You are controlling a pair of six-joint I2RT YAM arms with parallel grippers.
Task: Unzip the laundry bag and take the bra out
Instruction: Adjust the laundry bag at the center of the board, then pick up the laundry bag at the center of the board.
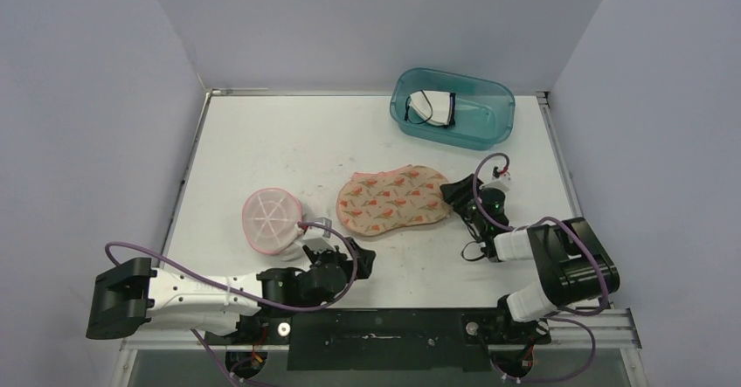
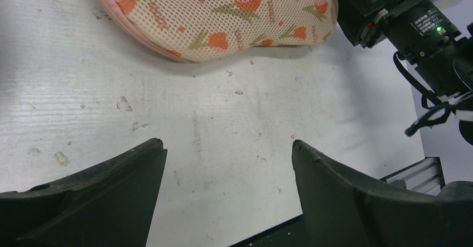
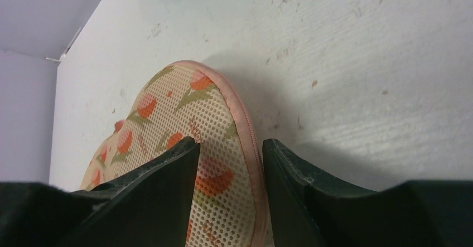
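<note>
- Laundry bag (image 1: 393,200): a kidney-shaped mesh pouch, cream with an orange tulip print and pink trim; it lies flat near the middle of the counter (image 1: 262,142), long axis running left to right; its edge lies shut where the right wrist view shows it
- right arm (image 1: 559,260) reaches in from the near right corner to the bag's right end; right jaws stand parted by a narrow gap, astride the pink trim; one finger is over the mesh (image 3: 167,119), the other over the bare counter just beside the edge
- left arm (image 1: 201,295) lies low along the near edge; left jaws are spread wide and hold nothing, over bare counter just short of the bag's near edge (image 2: 223,13)
- pink mesh dome (image 1: 272,219) sits left of the bag, apart from it, close to the left wrist
- teal bin (image 1: 485,129) stands at the far right of the counter, well apart from the bag; a white item with black straps (image 1: 434,107) lies in its left half
</note>
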